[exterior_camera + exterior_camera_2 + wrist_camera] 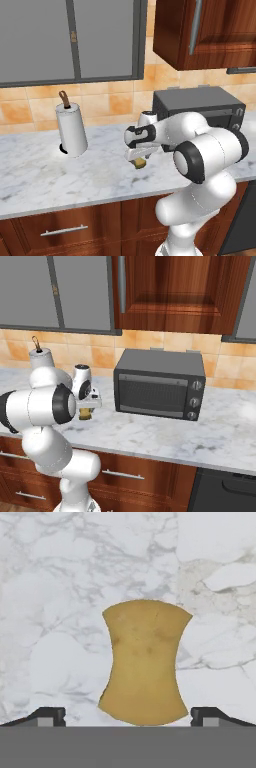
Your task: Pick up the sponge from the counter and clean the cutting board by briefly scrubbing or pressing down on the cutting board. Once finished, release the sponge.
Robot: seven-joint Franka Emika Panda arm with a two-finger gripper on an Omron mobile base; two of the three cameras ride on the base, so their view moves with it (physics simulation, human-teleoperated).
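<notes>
I hang my gripper point(128, 716) straight over the sponge point(144, 662), which lies flat on the counter point(60, 587) just left of the microwave point(160, 383), with my fingertips point(47, 716) spread wide on either side so they can descend and close on it.

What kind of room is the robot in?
It looks like a kitchen, a computer-drawn one. There is a long marble counter with wooden cabinets under it, a dark microwave against a tiled wall, and a paper towel roll. The robot's claw hangs over a yellow sponge.
</notes>
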